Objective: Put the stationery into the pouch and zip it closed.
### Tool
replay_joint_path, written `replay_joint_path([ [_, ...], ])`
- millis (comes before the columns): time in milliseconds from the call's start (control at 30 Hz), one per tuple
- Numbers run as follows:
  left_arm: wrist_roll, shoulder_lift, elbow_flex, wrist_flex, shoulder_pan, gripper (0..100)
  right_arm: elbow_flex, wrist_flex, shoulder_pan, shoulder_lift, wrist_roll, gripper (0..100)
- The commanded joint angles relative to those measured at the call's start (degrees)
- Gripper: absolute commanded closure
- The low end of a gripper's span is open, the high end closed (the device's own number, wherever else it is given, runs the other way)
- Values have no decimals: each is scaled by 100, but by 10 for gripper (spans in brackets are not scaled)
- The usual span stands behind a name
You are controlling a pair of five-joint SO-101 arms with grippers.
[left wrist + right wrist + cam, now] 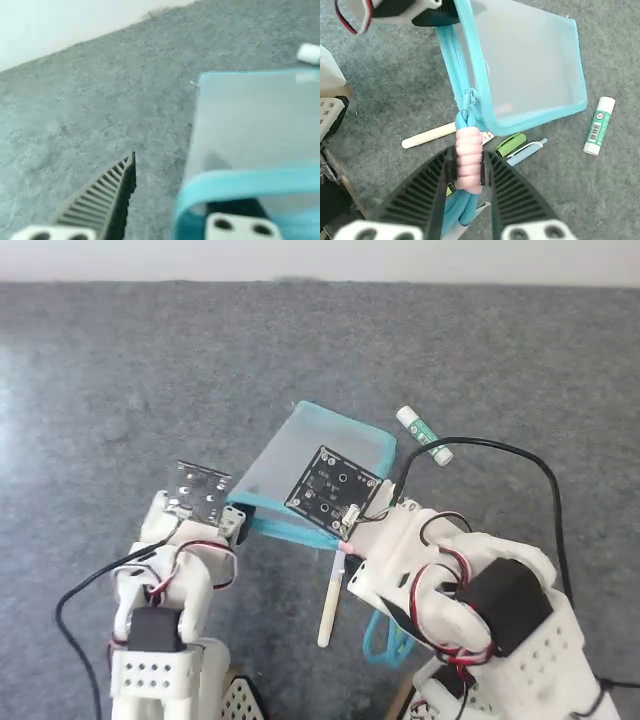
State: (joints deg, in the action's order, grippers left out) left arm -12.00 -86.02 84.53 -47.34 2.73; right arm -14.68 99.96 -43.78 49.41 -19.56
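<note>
The translucent pouch with teal edging is tilted up off the grey carpet, its mouth toward the arms. My right gripper is shut on the pink zipper pull at the end of the teal zipper; in the high view it sits at the pouch's near corner. My left gripper stands open at the pouch's other near corner; the teal edge band lies over one finger, and the ridged finger is well apart. A cream pen, a green pen and a blue pen lie under the pouch's edge.
A white glue stick with a green label lies on the carpet beyond the pouch's far right corner. A teal cord loop lies beside the right arm's base. The cream pen lies between the two arms. Open carpet stretches behind and to the left.
</note>
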Motion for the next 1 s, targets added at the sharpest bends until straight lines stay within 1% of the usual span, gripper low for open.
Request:
replay_joint_path([
  [0, 44, -62, 40, 246, -141, 964, 290, 92, -57, 119, -114, 988],
  [67, 62, -62, 66, 229, -132, 991, 255, 92, -57, 92, -114, 961],
  [133, 264, -62, 84, 229, -44, 990, 70, 66, -57, 119, -123, 895],
  [233, 791, -62, 48, 246, 404, 990, -360, -75, -31, 92, -123, 772],
  [300, 1029, -62, 48, 255, 668, 990, -765, -321, -31, 145, -123, 716],
  [400, 1336, -53, 75, 229, 888, 990, -1275, -637, -22, 145, -79, 711],
  [500, 1530, -26, 92, 237, 932, 990, -1714, -901, 75, 145, -79, 711],
  [567, 1556, -26, 127, 264, 985, 990, -1943, -1182, 497, 84, -70, 711],
  [633, 1635, -26, 110, 308, 1169, 990, -2242, -1631, 1121, 48, -18, 711],
  [667, 1679, -44, 101, 308, 1292, 990, -2400, -1877, 1393, -13, 141, 711],
  [733, 1732, -44, 48, 308, 1521, 990, -2734, -2404, 1701, -259, 563, 711],
  [833, 1723, -26, 31, 299, 1591, 989, -3235, -3178, 1710, -804, 1134, 711],
  [900, 1705, -26, 31, 290, 1609, 989, -3376, -3424, 1719, -1200, 1292, 711],
  [967, 1688, -35, 31, 290, 1609, 989, -3393, -3459, 1815, -1569, 1319, 711],
])
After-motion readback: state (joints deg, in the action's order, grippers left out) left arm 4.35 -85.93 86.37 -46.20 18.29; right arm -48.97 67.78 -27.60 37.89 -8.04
